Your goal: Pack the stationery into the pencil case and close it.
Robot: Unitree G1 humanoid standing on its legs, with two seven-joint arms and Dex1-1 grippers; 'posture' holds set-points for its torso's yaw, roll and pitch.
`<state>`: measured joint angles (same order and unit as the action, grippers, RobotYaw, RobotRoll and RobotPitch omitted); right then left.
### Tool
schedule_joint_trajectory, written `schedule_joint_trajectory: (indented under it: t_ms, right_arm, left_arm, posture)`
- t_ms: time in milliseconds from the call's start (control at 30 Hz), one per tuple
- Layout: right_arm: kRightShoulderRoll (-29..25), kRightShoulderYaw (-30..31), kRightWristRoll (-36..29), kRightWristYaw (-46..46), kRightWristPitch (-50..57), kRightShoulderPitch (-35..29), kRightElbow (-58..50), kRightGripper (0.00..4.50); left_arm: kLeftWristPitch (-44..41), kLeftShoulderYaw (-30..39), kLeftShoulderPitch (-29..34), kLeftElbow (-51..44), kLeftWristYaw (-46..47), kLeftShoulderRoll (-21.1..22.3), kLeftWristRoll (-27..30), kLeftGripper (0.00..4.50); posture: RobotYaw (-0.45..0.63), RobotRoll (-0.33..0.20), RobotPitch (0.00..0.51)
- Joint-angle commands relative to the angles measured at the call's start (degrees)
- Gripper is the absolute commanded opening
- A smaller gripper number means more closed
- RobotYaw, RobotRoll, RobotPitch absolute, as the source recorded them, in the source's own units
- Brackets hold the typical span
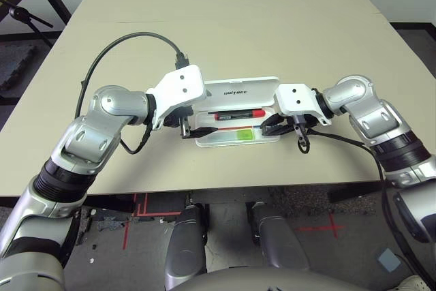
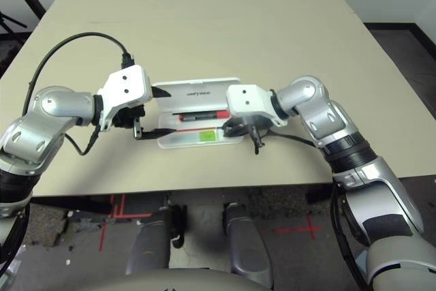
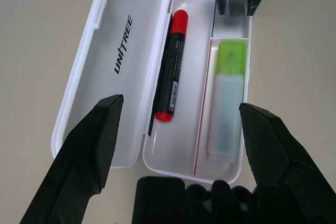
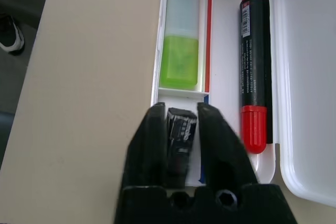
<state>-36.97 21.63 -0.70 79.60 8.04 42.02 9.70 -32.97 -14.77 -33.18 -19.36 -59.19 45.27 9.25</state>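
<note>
**Block held over the open case**

The right gripper point(image 4: 178, 129) is clamped on the dark block point(image 4: 180, 137), poised at the end of the case point(image 3: 157, 156) just past the highlighter's green cap. The left gripper point(image 3: 176, 129) has its fingers spread wide at the opposite end of the case. Inside, the highlighter point(image 3: 227, 98) lies in the narrow compartment and the marker point(image 3: 173, 66) beside the hinge. The lid point(image 3: 113, 61) lies flat open on the table point(image 1: 225, 25).
</note>
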Motion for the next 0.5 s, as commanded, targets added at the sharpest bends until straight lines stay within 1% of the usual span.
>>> schedule_joint_trajectory:
  t_ms: [33,67,167,200,233,300,400,500]
  right_arm:
    - [0.4,-0.8,0.0,-1.4,0.7,-0.1,-0.1,2.44]
    - [0.2,-1.2,-0.6,-1.3,1.4,0.1,-0.3,2.87]
    - [-0.9,-3.2,-3.0,-0.6,4.2,0.3,-1.1,3.94]
    - [-1.5,-4.2,-4.3,0.0,5.7,0.4,-1.6,4.37]
    - [-2.2,-5.1,-5.5,0.6,7.3,0.5,-2.1,4.48]
    - [-4.7,-7.7,-8.5,2.3,12.1,0.7,-3.1,4.48]
    - [-10.3,-10.5,-11.8,5.5,18.3,0.1,-3.9,4.48]
    - [-15.2,-13.1,-15.6,9.1,21.0,-1.7,-5.3,4.48]
  left_arm:
    - [0.0,-0.7,0.6,-0.7,-0.6,0.4,-0.3,4.5]
    - [0.0,-0.7,0.7,-0.6,-0.6,0.5,-0.3,4.5]
    - [0.0,-0.5,0.9,-0.6,-0.7,0.8,-0.2,4.5]
    - [0.0,-0.3,1.0,-0.6,-0.7,0.9,-0.2,4.5]
    - [-0.1,-0.1,1.2,-0.6,-0.7,1.1,-0.2,4.5]
    - [-0.3,0.6,1.8,-0.6,-0.6,1.7,0.0,4.5]
    - [-0.9,1.9,3.3,-0.9,-0.4,2.9,0.4,4.5]
    - [-1.1,3.4,5.0,-1.0,-0.2,4.4,0.6,4.5]
  posture:
    - [-0.09,0.0,0.164]
    - [-0.09,0.0,0.164]
    - [-0.09,0.0,0.167]
    - [-0.09,0.0,0.169]
    - [-0.09,0.0,0.17]
    - [-0.09,0.0,0.171]
    - [-0.09,0.0,0.174]
    - [-0.09,0.0,0.18]
